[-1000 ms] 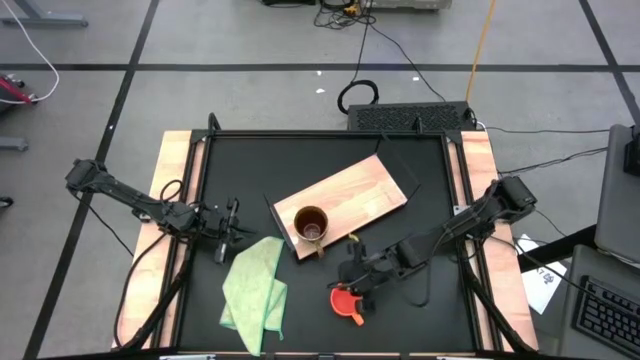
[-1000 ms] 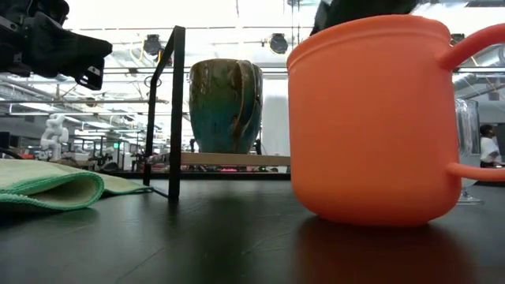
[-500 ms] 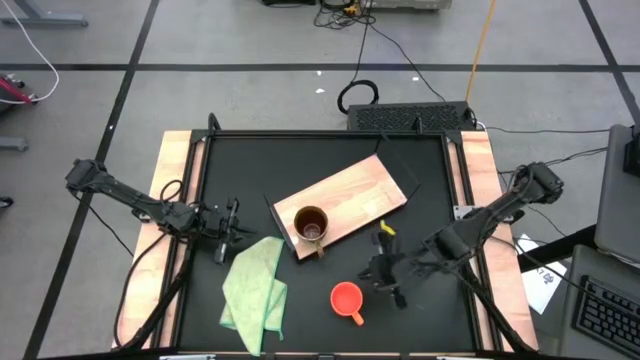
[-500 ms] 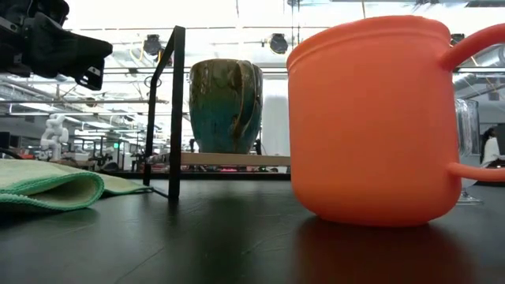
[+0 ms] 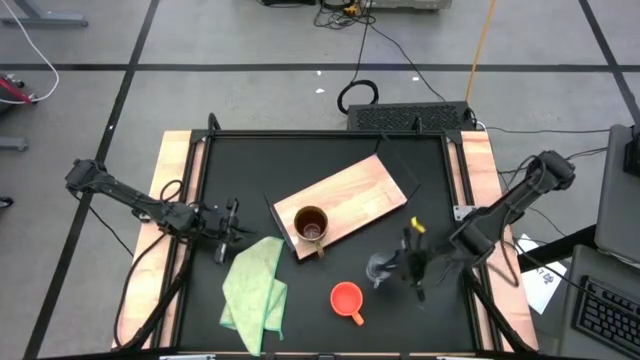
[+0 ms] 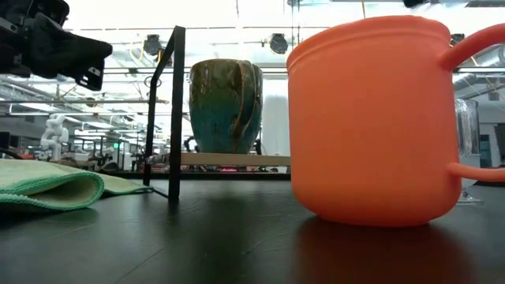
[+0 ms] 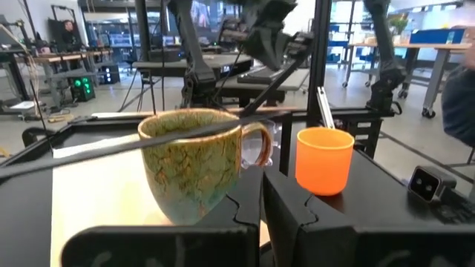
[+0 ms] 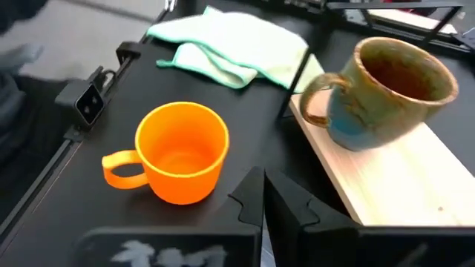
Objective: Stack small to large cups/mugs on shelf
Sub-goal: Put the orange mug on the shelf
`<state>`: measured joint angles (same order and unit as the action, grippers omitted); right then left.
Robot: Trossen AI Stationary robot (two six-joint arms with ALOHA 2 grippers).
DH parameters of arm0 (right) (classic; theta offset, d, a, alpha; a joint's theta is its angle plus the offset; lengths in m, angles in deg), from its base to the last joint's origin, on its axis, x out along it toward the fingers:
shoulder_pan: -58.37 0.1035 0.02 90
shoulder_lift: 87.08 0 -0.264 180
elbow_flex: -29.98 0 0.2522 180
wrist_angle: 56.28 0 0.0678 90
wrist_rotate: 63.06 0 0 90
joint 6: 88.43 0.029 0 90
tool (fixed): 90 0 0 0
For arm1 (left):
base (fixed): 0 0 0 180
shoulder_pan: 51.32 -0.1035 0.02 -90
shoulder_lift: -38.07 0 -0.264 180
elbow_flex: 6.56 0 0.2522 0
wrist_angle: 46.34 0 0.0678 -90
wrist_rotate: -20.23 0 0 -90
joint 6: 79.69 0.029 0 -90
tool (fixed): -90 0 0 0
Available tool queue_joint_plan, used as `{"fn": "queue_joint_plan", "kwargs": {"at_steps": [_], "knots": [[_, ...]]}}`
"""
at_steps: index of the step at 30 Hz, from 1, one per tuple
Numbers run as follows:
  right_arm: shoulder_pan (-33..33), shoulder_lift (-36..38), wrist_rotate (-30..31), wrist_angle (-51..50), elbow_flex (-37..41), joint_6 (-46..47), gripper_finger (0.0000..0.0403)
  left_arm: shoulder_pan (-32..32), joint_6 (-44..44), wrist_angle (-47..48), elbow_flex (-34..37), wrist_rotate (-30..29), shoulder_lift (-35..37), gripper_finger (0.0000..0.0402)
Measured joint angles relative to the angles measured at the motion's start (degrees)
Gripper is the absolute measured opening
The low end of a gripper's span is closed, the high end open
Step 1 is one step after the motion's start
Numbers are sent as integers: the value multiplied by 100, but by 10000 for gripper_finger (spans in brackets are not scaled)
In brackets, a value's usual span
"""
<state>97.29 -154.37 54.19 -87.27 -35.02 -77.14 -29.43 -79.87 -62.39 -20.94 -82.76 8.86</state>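
Right claw point(image 5: 402, 268) now pulled back from orange-red mug point(image 5: 346, 298), fingers together, empty, beside clear glass cup point(image 5: 379, 268) on table point(image 5: 440, 180). Brown mug point(image 5: 311, 226) already on shelf point(image 5: 350, 195). Left claw point(image 5: 230, 228) shut, waiting near cloth point(image 5: 255, 285). Glass likely next.

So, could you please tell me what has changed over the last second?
The right gripper left the orange mug, pulled back toward the table's right side and shut its jaws empty beside the glass cup. The brown mug, shelf, cloth and left gripper stayed put.
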Motion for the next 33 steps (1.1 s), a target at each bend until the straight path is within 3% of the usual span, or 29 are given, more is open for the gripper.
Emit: {"fn": "queue_joint_plan", "kwargs": {"at_steps": [16,33], "knots": [[-20,3512,-41,1601,2592,-662,0,0,274,-34,0,0,-2,19],[-31,5174,2,1963,3948,-1066,0,0,325,88,0,-36,0,19]]}}
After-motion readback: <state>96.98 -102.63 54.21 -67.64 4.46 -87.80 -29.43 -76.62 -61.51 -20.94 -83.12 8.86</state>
